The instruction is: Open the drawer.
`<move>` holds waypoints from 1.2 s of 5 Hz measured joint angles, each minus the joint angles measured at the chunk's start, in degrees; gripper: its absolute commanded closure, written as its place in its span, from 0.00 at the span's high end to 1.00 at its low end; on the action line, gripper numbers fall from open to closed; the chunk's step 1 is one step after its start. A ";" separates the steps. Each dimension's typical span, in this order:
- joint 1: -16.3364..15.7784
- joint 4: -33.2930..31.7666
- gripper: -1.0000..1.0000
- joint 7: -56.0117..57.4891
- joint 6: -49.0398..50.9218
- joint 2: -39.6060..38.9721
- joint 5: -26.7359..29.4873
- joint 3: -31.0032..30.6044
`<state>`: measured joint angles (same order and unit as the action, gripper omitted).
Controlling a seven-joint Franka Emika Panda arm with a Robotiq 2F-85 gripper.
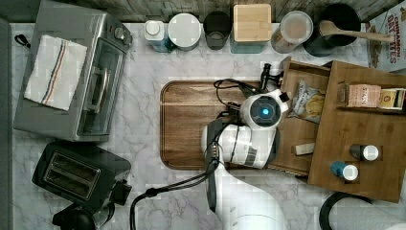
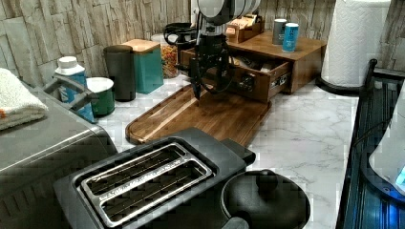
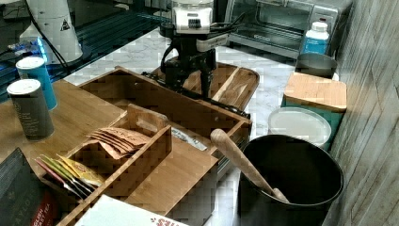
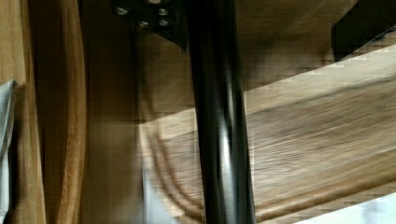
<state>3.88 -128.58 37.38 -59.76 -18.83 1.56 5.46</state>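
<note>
In the top view the cutting board (image 1: 191,124) fills the centre; right of it the drawer (image 1: 301,124) is pulled well out, gripper (image 1: 276,96) at its front. The fingers are open, not clasping the handle (image 4: 219,121) — pull straight, level, slowly.

I read even overhead light in the top view, soft shadows only, blocky compression throughout. Left view is dimmer, toaster (image 2: 143,183) in the foreground dark and soft; paper towel roll (image 2: 352,40) nearly blown out. Right view has mild glare on the marble counter (image 3: 136,49). Wrist view is smeared and soft: black bar handle (image 4: 219,121) carries a streak highlight, hard shadow edge across the cutting board (image 4: 317,126).
</note>
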 measured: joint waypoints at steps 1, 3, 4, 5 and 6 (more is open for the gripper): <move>-1.51 0.11 1.00 -2.21 -0.17 0.08 0.08 -1.59; -2.75 1.12 1.00 -6.43 1.57 -0.22 -0.37 -2.27; -2.55 1.23 1.00 -6.21 1.68 -0.32 -0.38 -2.51; -2.46 1.23 1.00 -6.18 1.23 -0.34 -0.47 -2.48; -2.57 1.12 1.00 -6.18 1.23 -0.32 -0.46 -2.49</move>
